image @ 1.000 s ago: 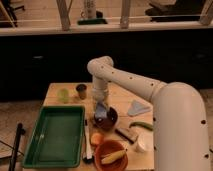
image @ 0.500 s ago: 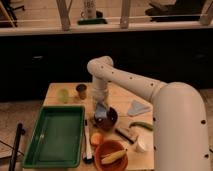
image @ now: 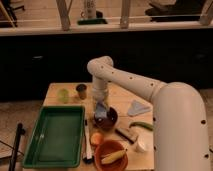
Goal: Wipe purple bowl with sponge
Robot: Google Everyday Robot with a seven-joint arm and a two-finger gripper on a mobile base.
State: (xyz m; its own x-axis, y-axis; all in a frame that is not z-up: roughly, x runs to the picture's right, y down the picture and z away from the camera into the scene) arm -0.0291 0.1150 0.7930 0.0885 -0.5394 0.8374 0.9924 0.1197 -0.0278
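The gripper [image: 101,107] seems clamped on the sponge [image: 102,111] over the purple bowl [image: 106,119] mid-desk [image: 120,95], and a hard sideways push could probably skid that bowl into the orange bowl [image: 111,155] nearby.

gripper [image: 101,111] sits low over the purple bowl [image: 108,120], covering its left rim. sponge [image: 102,110] partly hidden by the fingers, edges blurred. orange bowl [image: 111,155] cut off by bottom edge. arm [image: 181,131] runs out bottom right. green tray [image: 55,136] near corner in view.
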